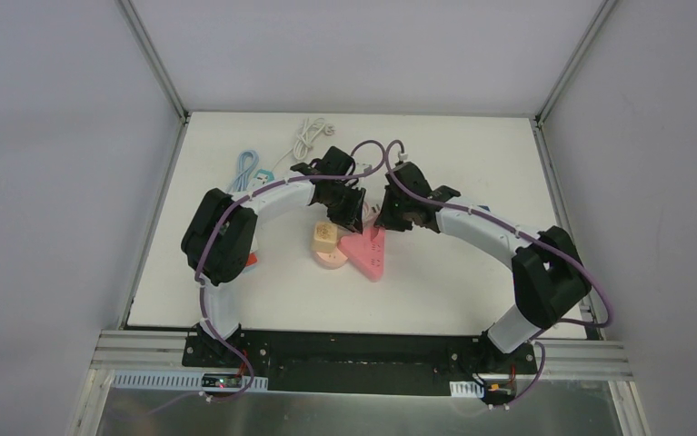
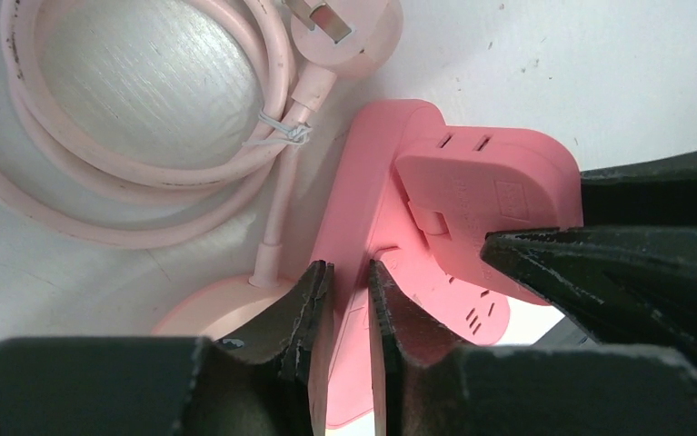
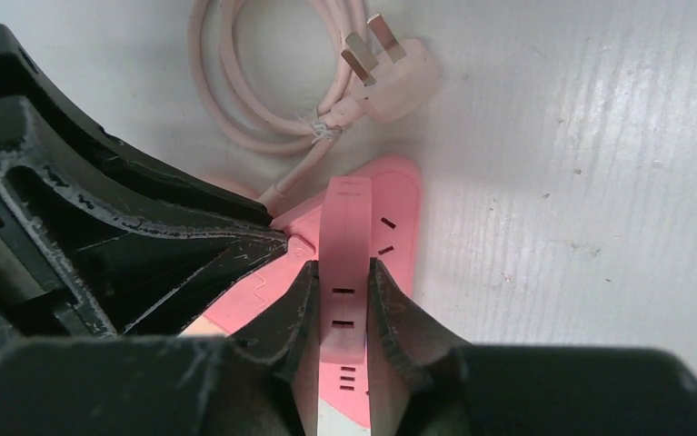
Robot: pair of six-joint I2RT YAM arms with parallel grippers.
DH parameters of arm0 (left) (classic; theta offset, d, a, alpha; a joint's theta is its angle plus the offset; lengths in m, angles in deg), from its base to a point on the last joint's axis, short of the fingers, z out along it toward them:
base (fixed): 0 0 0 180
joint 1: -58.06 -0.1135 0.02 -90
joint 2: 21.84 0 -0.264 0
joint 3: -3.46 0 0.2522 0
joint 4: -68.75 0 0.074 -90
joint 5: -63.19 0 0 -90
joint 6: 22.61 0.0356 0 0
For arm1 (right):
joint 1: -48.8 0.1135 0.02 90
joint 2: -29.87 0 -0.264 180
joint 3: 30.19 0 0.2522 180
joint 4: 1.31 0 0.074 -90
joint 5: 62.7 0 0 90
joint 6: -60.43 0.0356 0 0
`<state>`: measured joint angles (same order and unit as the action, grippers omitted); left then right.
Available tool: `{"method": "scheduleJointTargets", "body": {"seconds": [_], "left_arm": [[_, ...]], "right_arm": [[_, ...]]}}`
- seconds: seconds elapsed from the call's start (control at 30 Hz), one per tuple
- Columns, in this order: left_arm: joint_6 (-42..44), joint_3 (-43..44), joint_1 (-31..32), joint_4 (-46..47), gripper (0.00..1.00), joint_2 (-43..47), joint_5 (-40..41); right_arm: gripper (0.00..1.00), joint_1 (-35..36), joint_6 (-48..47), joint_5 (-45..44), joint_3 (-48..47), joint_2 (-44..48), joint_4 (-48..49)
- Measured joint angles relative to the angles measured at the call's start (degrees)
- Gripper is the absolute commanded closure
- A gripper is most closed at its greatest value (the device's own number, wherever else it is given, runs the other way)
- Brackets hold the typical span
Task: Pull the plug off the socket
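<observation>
A: Where's the plug [image 3: 346, 227]?
B: On the pink socket [image 1: 367, 252], mid-table, at its far end.
A: Grippers?
B: Both clenched: left gripper [image 2: 349, 272] on socket edge, right gripper [image 3: 343, 272] on plug.

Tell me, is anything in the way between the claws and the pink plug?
Nothing visible does. The right gripper is shut on the plug, the left gripper clamps the socket, and the coiled cable lies aside.
</observation>
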<state>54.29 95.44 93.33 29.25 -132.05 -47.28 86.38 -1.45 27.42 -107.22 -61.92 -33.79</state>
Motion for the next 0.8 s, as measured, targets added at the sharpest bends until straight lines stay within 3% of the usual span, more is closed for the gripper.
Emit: {"method": "scheduleJointTargets", "body": {"seconds": [0.23, 0.53, 0.8], "left_arm": [[-0.81, 0.02, 0.0, -0.07, 0.81, 0.0, 0.17], [-1.42, 0.74, 0.28, -0.48, 0.8, -0.31, 0.42], [-2.58, 1.11, 0.33, -1.01, 0.78, -0.39, 0.66]], "right_arm": [[1.0, 2.01, -1.7, -5.01, -1.22, -0.37, -1.16], [1.0, -3.48, 0.0, 4.85, 3.41, 3.67, 3.19], [1.0, 0.11, 0.13, -0.81, -1.7, 2.12, 3.5]]}}
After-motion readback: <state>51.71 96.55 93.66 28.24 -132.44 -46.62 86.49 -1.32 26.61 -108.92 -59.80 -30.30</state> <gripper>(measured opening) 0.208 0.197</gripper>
